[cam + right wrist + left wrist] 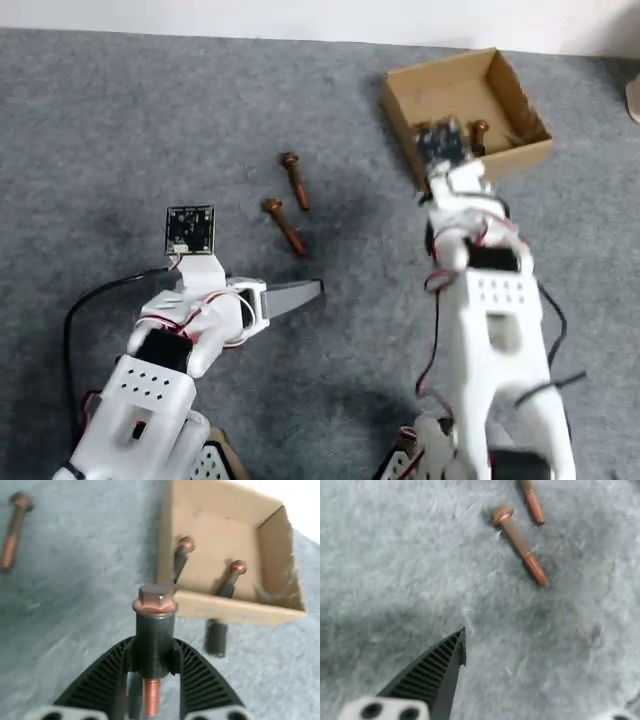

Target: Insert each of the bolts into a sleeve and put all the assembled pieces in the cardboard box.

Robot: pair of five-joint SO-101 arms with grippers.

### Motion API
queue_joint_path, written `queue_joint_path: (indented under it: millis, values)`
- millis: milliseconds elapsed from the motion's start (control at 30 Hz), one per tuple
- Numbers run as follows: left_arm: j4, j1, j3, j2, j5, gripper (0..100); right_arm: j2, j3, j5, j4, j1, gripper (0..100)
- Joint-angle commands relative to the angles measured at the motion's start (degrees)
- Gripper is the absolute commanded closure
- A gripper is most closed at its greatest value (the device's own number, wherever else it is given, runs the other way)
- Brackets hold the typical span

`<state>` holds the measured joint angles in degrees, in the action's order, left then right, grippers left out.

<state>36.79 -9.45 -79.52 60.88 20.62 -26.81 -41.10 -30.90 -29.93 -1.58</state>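
My right gripper [154, 650] is shut on a black sleeve [152, 637] with a copper bolt [155, 600] through it, held upright over the carpet just short of the cardboard box [235, 607]. In the high view this gripper [445, 182] is at the box's [400, 112] near wall. Two assembled pieces [181, 555] [231, 577] lean inside the box. A loose black sleeve [216, 637] sits on the carpet outside the box wall. Two bare bolts [294, 180] [284, 226] lie mid-table. My left gripper [300, 292] is open and empty, low over the carpet just short of the nearer bolt [520, 545].
Grey carpet covers the whole table. A cable [100, 295] trails from the left arm on the near left. Open carpet lies between the two arms and to the far left.
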Motion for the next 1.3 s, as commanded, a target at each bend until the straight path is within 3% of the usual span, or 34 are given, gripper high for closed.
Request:
queue_joint_path:
  millis: [0, 633, 1067, 1267]
  values:
    - [-1.8, 0.5, 0.2, 0.5, -0.4, 49, 8.0, 13.1, -1.0, 1.8, 1.9, 99.3]
    - [-1.9, 0.0, 0.2, 0.5, -4.2, 49, 48.7, 56.6, -0.4, 1.5, 2.5, 99.3]
    - [-1.9, 0.0, 0.2, 0.5, -4.3, 49, 70.0, 82.2, 22.2, -9.7, 4.4, 99.3]
    - [-1.9, 0.0, 0.2, 0.5, -4.3, 49, 77.5, 93.6, 27.2, -17.6, 5.2, 98.8]
